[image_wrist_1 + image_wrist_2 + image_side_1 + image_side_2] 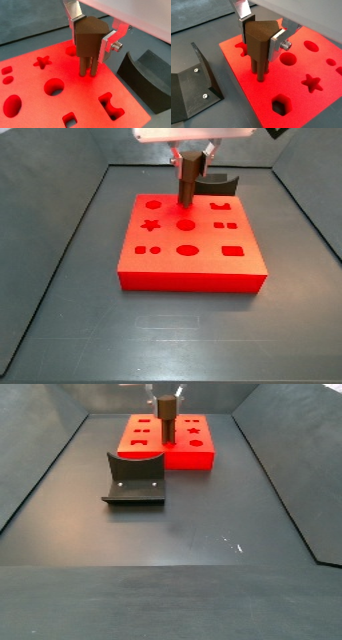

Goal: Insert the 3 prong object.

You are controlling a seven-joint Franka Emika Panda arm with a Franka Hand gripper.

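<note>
The dark grey counter [80, 328] spreads under everything, with low walls around it in both side views. On it sits the red block [187, 263], a flat slab whose top is cut with shaped holes: a star [311, 82], round holes [288, 59], an oval [12, 105] and squarer cut-outs [69, 118]. Just beside the block stands the fixture [135, 479], a dark L-shaped bracket on its base plate; in a side view it sits at the block's edge, close enough that I cannot tell whether they touch. My gripper [90, 40] hangs above the block, toward the edge nearest the fixture, and it is clamped on the 3 prong object [260, 45], with my flat silver fingers [109, 42] pressed against its opposite sides. The dark-brown piece stands upright, its wider body between the plates and its slim lower end [88, 65] reaching down to the red surface. In both wrist views that lower end meets the block's top; whether it has entered a hole I cannot tell.
</note>
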